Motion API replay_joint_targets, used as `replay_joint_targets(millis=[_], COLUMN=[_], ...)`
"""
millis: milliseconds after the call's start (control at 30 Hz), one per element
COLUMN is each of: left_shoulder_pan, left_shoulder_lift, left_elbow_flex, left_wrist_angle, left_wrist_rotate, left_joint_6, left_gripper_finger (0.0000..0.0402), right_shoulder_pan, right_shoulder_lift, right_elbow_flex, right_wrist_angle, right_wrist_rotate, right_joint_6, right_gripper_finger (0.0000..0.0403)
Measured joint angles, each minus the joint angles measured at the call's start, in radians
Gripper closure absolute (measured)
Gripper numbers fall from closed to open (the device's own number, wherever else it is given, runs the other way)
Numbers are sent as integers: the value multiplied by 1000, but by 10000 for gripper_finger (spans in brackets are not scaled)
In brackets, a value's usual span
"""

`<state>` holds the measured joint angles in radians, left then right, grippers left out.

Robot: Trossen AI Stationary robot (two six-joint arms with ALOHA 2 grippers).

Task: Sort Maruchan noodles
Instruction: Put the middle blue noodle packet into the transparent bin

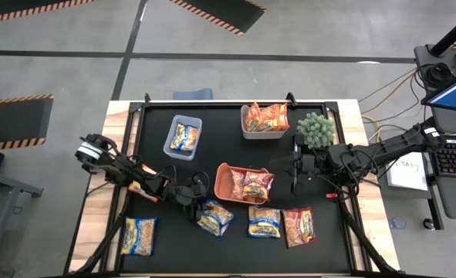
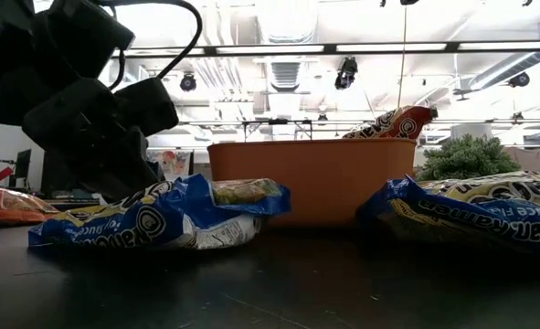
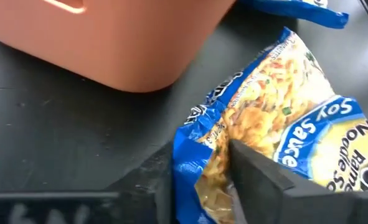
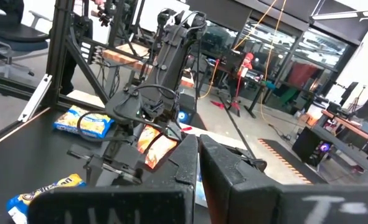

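Maruchan noodle packets lie flat on the black table top. Among them is a blue-and-yellow packet [image 1: 215, 217] just in front of the orange bin [image 1: 229, 185], and my left gripper [image 1: 194, 202] has come slanting down onto its left end and is shut on it. More packets lie near the front edge: a blue one [image 1: 138, 235], another blue one [image 1: 264, 222] and a red one [image 1: 298, 226]. An orange packet [image 1: 143, 190] lies under the left arm. My right gripper [image 1: 295, 171] hangs shut and empty above the table, right of the orange bin. My left gripper has the blue-and-yellow packet's crumpled left end [image 3: 199, 155] between its two fingers. One finger [image 3: 255, 171] lies over the printed face and the other [image 3: 164, 190] stands at the end's outer edge. The fingers slant down from the table's left. The packet rests on the table [image 2: 160, 219].
The orange bin holds red packets [image 1: 252, 185]. A clear bin [image 1: 183, 137] at the far left holds a blue packet, and a white bin [image 1: 263, 120] at the far middle holds orange ones. A small green plant [image 1: 315, 129] stands beside the white bin.
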<state>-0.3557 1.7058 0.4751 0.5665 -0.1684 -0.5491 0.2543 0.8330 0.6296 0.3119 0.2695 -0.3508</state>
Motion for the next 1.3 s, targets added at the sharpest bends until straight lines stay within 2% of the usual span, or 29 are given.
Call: replay_joint_targets(millis=[200, 267, 400, 567, 933, 1067, 1300], left_shoulder_pan=[0, 0, -1, -1, 0, -1, 22], left_shoulder_lift=[-20, -35, -76, -185, -584, -730, -920], left_elbow_flex=[-2, -3, -5, -5, 2, 2, 35], left_wrist_angle=[-13, -20, -34, -82, -301, -373, -610], left_wrist_rotate=[55, 69, 85, 85, 67, -51, -543], left_joint_6=[26, 41, 65, 108, 209, 251, 318], left_gripper_finger=[368, 385, 386, 395, 395, 395, 395], right_shoulder_pan=[0, 0, 0, 0, 0, 0, 0], right_shoulder_lift=[0, 0, 0, 0, 0, 0, 0], right_elbow_flex=[0, 0, 0, 0, 0, 0, 0], right_wrist_angle=[0, 0, 0, 0, 0, 0, 0], right_wrist_rotate=[0, 0, 0, 0, 0, 0, 0], right_joint_6=[0, 1, 2, 1, -1, -4, -8], right_gripper_finger=[394, 394, 394, 394, 394, 394, 394])
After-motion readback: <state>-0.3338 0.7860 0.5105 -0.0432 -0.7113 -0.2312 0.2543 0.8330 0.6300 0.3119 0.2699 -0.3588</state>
